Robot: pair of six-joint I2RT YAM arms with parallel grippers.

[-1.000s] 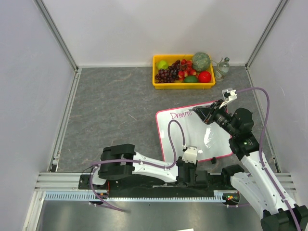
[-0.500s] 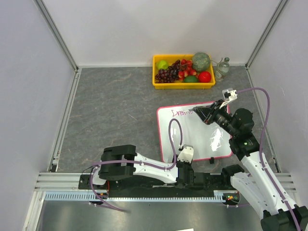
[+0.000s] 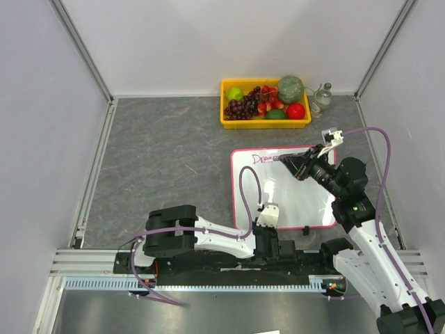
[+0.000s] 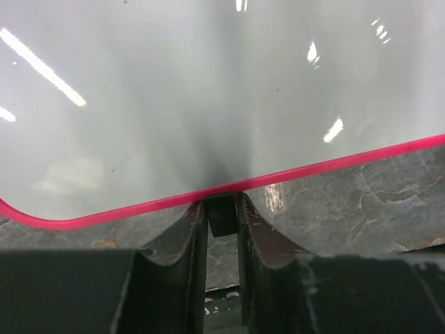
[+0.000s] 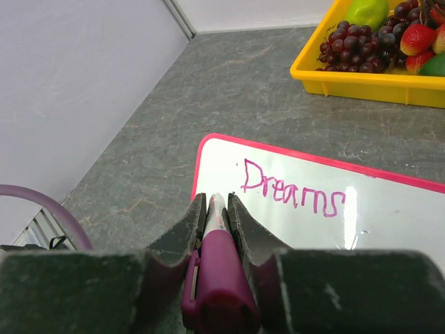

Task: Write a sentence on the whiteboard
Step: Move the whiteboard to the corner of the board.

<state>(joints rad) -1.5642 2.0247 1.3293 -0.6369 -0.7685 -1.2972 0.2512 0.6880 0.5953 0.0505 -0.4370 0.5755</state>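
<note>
Okay, whiteboard (image 3: 299,198) lies flat on the bench (image 3: 167,160), right of centre, nearer to me than the yellow tray (image 3: 224,104) of fruit. Its long axis runs left to right in the top view, slightly skewed, with the pink rim all round. The sentence (image 5: 292,189) so far reads "Dreams". It sits in the far-left corner and runs along the far edge towards the right.

My right pincer (image 5: 217,209) is clamped narrow on a magenta marker (image 5: 217,257). The marker's long axis lies between the fingers, tip pointing left over the word. The tip is well above the board.

My left pincer (image 4: 222,209) is at the board's near edge, closed narrow on a small black clip (image 4: 222,219) under the rim.
</note>
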